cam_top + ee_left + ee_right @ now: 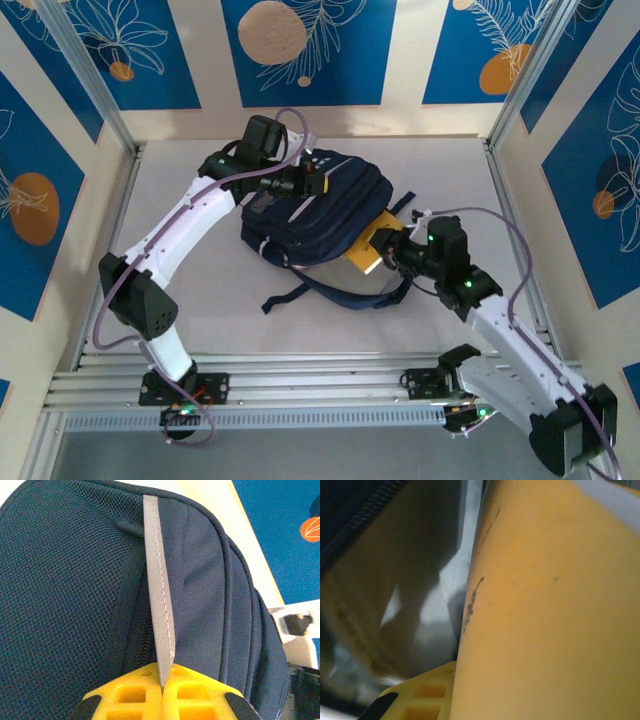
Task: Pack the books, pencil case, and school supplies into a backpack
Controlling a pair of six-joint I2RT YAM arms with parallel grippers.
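Note:
The navy backpack [330, 215] lies in the middle of the table. My left gripper [312, 184] sits over its far top edge. In the left wrist view its yellow fingers [130, 692] are shut on the backpack's pale grey strap [159, 595], which runs taut across the mesh fabric [65, 605]. At the bag's right side my right gripper [388, 250] is shut on a yellow-orange book [364, 254], one end of which is tucked under the bag's edge. Up close, the book's cover [555, 605] lies against one yellow finger [422, 692], beside the dark bag fabric [350, 515]. The pencil case and the other supplies are hidden.
A dark shoulder strap [300, 292] trails from the backpack toward the near edge. Aluminium rails [320, 385] cross the front by the arm bases. Metal posts [90, 80] and blue-patterned walls [300, 50] close in the table on three sides.

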